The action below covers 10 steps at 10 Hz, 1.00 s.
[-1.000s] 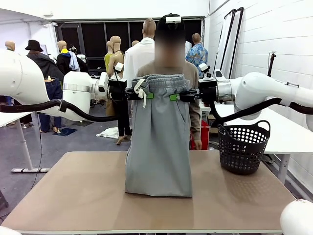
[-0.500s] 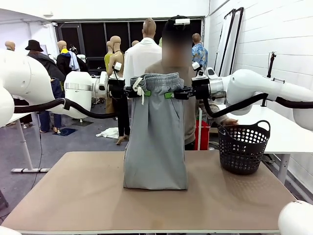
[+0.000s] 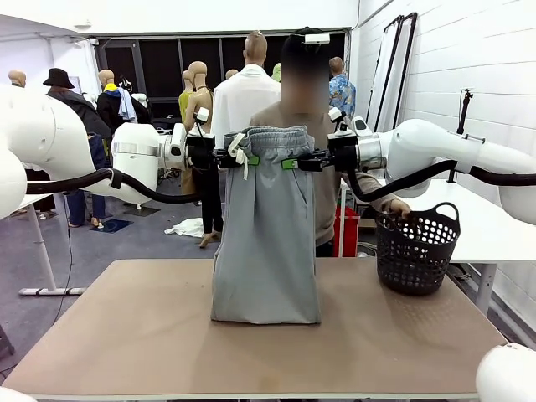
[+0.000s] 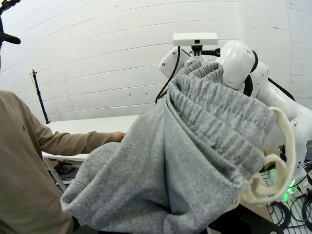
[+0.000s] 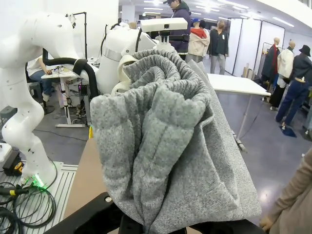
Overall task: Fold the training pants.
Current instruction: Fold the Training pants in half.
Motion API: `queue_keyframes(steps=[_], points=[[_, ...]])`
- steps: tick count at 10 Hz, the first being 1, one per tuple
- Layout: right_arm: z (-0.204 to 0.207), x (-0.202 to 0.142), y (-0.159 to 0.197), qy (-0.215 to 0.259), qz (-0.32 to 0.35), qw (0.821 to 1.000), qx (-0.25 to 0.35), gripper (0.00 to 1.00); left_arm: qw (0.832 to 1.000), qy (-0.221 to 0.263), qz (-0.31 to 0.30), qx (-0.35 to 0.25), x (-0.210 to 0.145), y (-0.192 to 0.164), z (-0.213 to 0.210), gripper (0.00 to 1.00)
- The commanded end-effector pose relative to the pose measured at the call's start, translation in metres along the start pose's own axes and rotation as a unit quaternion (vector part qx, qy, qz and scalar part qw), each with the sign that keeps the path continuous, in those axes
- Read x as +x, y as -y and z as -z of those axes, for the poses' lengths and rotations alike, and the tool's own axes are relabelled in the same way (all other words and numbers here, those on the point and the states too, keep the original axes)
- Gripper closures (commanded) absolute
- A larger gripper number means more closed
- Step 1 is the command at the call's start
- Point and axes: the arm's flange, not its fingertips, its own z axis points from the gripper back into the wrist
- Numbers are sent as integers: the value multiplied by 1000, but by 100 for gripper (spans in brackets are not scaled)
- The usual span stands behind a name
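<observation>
The light grey training pants (image 3: pixel 266 243) hang upright over the table, held by the gathered waistband (image 3: pixel 272 138), with the leg ends resting on the tabletop. My left gripper (image 3: pixel 243 159) is shut on the waistband's left end, where the white drawstring (image 3: pixel 241 155) dangles. My right gripper (image 3: pixel 295 162) is shut on the waistband's right end. The two grippers stand close together. In the left wrist view the bunched waistband (image 4: pixel 214 122) and drawstring (image 4: pixel 273 175) hide the fingers. In the right wrist view the grey fabric (image 5: pixel 170 146) covers the fingers too.
A person in a beige-brown sweater (image 3: pixel 331 180) stands behind the pants at the far edge, one hand (image 3: pixel 398 206) on a black basket (image 3: pixel 416 251) at the table's right. The brown tabletop (image 3: pixel 126 335) has room either side of the pants.
Both grippers moved slightly toward the table's far edge. The person's hand reached to the basket and shifted it.
</observation>
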Motion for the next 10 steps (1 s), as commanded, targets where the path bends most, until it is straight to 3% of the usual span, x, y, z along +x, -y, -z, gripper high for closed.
queue_keyframes(steps=[1,7,10], points=[[0,3,-3,0,-2,1000,0,100,1000,-1,1,1,3,5,-2,100],[7,8,65,7,-2,1000,19,100,999,-38,22,10,12,-61,17,100],[13,29,101,-4,-29,999,16,100,998,-50,32,19,27,-99,21,100]])
